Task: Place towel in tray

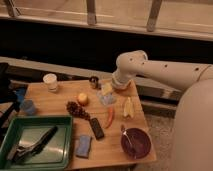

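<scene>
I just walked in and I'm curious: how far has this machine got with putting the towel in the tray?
Nothing looks done yet: the towel lies on the wooden table, apart from the tray, which holds dark tools. In hand: the gripper hangs open high over the back of the table, well away from the towel. Left: reach the towel, grip, lift, carry to the tray, release.
</scene>
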Controlling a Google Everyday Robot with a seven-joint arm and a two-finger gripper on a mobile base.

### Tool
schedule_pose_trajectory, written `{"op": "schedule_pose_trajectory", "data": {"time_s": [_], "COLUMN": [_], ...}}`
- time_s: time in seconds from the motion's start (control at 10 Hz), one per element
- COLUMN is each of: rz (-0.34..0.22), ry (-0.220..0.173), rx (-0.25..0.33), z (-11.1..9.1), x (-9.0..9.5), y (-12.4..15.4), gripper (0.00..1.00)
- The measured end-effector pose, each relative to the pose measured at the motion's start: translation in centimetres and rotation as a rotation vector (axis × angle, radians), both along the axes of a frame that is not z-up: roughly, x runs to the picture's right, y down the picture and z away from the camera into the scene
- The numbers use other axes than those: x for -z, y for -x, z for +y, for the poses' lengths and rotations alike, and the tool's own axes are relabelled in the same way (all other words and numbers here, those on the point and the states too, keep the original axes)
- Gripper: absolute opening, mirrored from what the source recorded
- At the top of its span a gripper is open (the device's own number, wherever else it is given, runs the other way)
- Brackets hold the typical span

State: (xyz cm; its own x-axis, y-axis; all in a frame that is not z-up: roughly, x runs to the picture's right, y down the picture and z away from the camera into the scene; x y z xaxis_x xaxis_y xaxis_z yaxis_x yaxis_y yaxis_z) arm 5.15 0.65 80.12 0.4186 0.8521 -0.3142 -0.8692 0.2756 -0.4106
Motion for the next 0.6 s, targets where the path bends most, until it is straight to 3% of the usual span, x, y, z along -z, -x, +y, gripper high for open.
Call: {"op": "schedule_pose_trajectory", "data": {"time_s": [0.2,0.6], "rz": [0.006,0.036], "ry": [0.008,0.073], "rx": [0.025,0.049], "z": [0.3,1.8], "x": [-1.8,-5.9], "y": [0.8,1.2], "gripper": [0.80,0.80]}}
